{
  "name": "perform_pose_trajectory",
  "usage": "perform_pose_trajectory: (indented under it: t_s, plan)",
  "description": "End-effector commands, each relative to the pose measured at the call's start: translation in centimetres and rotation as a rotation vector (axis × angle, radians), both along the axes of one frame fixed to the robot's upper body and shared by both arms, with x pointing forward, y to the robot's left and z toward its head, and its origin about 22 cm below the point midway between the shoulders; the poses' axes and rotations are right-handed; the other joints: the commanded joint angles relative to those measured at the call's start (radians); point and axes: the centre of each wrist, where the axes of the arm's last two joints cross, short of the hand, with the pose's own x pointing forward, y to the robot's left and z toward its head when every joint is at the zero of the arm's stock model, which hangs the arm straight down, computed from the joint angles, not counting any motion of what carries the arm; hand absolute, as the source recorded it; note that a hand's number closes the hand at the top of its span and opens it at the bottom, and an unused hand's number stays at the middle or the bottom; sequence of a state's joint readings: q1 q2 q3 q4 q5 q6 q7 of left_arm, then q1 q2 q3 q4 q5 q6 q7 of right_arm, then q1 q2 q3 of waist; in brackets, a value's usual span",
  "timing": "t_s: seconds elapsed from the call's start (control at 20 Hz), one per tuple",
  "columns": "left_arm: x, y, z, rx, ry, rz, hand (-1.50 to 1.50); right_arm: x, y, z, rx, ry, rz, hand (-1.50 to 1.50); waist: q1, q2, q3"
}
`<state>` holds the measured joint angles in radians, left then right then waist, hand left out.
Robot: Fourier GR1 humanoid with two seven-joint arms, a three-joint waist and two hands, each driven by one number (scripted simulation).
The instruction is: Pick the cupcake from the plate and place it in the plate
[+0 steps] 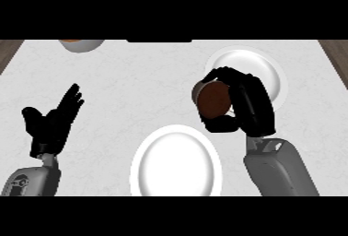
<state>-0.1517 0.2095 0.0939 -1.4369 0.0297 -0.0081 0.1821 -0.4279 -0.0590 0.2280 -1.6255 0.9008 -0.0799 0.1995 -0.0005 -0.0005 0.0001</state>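
My right hand point(250, 103) is curled round the cupcake point(212, 98), which shows a brown top and a pale wrapper edge. It is held above the counter, between the far right plate point(262, 64) and the near plate point(175, 163). Both plates are white and bare where they show. The right hand covers the lower left rim of the far plate. My left hand point(53, 120) rests open at the left, fingers up, away from both plates.
A pale bowl point(81, 44) with something orange-brown inside sits at the counter's far left edge. A dark object point(159, 41) lies at the far middle edge. Wooden floor shows past both far corners of the counter.
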Motion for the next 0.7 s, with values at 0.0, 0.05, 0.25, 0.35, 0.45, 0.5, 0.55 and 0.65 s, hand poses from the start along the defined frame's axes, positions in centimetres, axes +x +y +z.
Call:
perform_pose_trajectory:
  t_s: [0.0, 0.05, 0.25, 0.35, 0.45, 0.5, 0.55, 0.65]
  plan:
    - [0.4, 0.0, -1.0, 0.001, 0.003, -0.01, 0.0, 3.5, -3.9, 1.3, 0.062, 0.019, -0.077, 1.5, 0.004, 0.004, 0.0]
    - [-0.5, -0.7, -1.7, -0.003, -0.002, -0.016, 0.0, 4.2, -5.7, 0.7, 0.072, 0.009, -0.093, 1.5, 0.007, 0.004, 0.0]
    - [1.1, 0.4, 1.7, 0.011, -0.008, -0.012, 0.0, 6.2, -6.9, -1.0, 0.051, 0.03, -0.133, 1.5, 0.008, 0.002, 0.0]
    - [1.2, -1.2, -0.6, 0.013, -0.014, 0.004, 0.0, 7.9, -7.7, -1.0, 0.026, 0.043, -0.156, 1.5, 0.007, 0.004, 0.0]
    - [0.5, 0.6, -0.4, 0.015, -0.01, -0.015, 0.0, 9.1, -9.5, -2.1, -0.002, 0.056, -0.143, 1.5, 0.013, 0.004, 0.0]
    - [0.3, 0.2, 0.3, 0.009, 0.008, -0.026, 0.0, 8.8, -10.5, -2.9, -0.071, 0.073, -0.149, 1.5, 0.015, 0.004, 0.0]
    - [1.2, 0.3, 1.6, 0.005, -0.011, -0.02, 0.0, 10.2, -9.6, -1.6, -0.076, 0.105, -0.174, 1.5, 0.017, 0.005, 0.0]
    - [0.4, -1.7, -0.8, -0.002, 0.0, -0.041, 0.0, 10.7, -11.7, -2.1, -0.117, 0.182, -0.151, 1.5, 0.02, 0.007, 0.0]
